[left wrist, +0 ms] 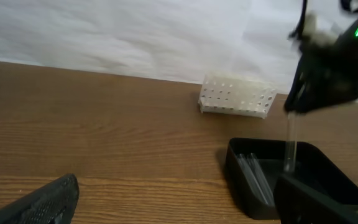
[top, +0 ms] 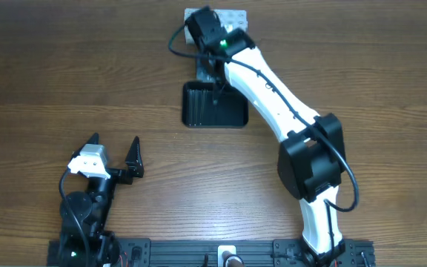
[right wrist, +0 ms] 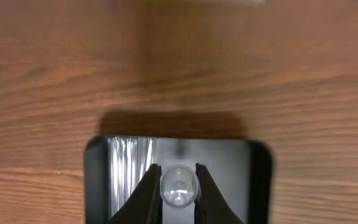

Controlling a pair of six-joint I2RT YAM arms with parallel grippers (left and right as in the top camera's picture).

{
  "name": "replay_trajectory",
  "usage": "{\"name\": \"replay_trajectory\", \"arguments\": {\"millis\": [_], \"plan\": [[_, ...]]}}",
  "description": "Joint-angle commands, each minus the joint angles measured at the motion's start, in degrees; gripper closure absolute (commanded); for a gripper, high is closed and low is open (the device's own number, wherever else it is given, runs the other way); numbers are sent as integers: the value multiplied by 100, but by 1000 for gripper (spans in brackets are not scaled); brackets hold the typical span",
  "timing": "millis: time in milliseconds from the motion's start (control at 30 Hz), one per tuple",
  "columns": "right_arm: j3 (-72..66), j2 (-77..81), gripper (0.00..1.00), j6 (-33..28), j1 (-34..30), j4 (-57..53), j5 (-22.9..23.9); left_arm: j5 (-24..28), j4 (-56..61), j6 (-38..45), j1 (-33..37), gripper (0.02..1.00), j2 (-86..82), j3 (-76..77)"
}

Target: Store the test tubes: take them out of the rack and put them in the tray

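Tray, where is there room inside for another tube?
Bare floor lies between the tubes lying along one wall of the tray and the opposite wall, beneath the held tube in the right gripper. Crowded only along that tube-lined wall.

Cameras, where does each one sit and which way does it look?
Top view: fixed above the table, looking straight down; shows the left arm, left tool open, and the right arm over the black tray.
Left wrist view: on the left wrist, looking low across the table at the white rack and tray; its own fingers show.
Right wrist view: on the right wrist, looking down into the tray; the right tool pinches a test tube.
Shared: both wrist views show that tube and tray.
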Motion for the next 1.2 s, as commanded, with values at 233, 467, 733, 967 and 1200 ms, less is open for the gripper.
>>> {"name": "replay_trajectory", "arguments": {"millis": [233, 467, 733, 967, 1200], "plan": [[-894, 22, 904, 557, 0, 728, -310, 15, -24, 68, 31, 18, -46, -24], [-1141, 42, 877, 557, 0, 929, -308, 15, -24, 68, 31, 18, -46, -24], [-1156, 111, 744, 551, 17, 966, -308, 15, -24, 68, 31, 18, -46, -24], [-1152, -511, 564, -190, 22, 1080, -111, 15, -24, 68, 31, 18, -46, -24], [-2039, -2267, 88, -1239, -109, 1714, 922, 15, -24, 68, 31, 18, -46, -24]]}}
